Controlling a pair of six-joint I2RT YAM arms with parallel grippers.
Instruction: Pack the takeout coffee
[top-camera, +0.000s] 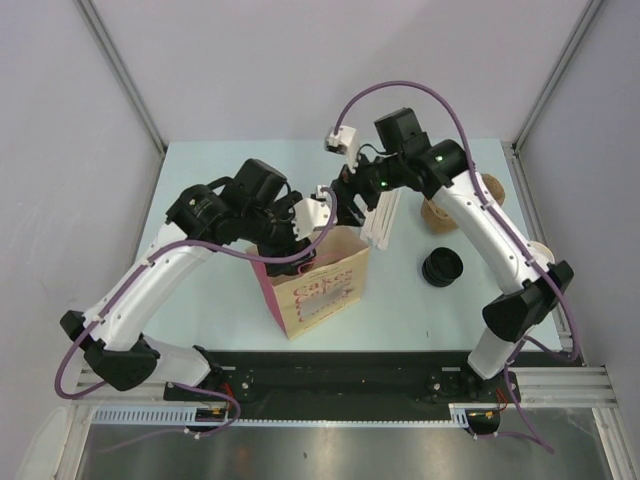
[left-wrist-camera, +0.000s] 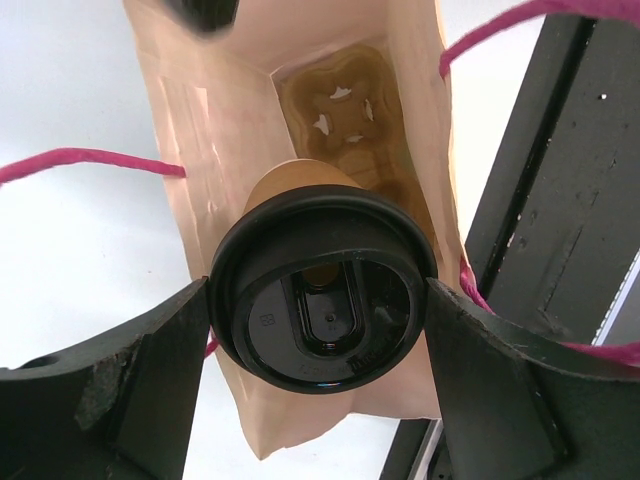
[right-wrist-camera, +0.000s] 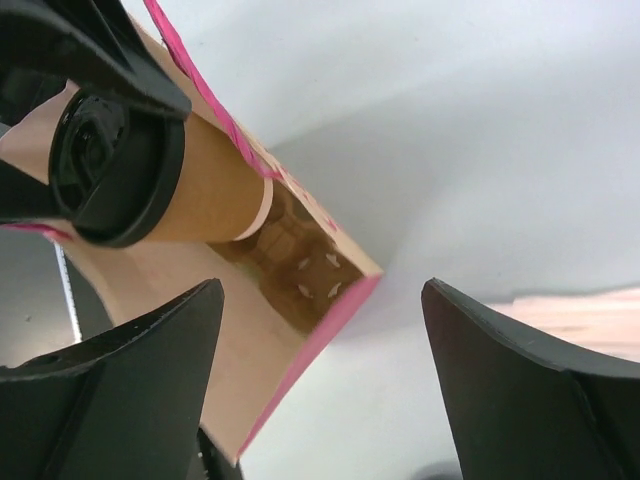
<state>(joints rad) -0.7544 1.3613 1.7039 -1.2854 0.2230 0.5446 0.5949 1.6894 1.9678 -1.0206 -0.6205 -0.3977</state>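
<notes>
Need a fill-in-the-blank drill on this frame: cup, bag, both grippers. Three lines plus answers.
1. The left gripper grips the takeout coffee by its black ____.
2. The cup's base points into the open paper bag, whose handles are ____.
3. The right gripper stands ____ beside the bag and holds nothing.

Missing words: lid; pink; open.

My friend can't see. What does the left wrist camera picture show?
The left gripper holds the takeout coffee, a brown cup with a black lid, at the mouth of an open paper bag with pink handles. A cardboard cup tray lies at the bag's bottom.
</notes>
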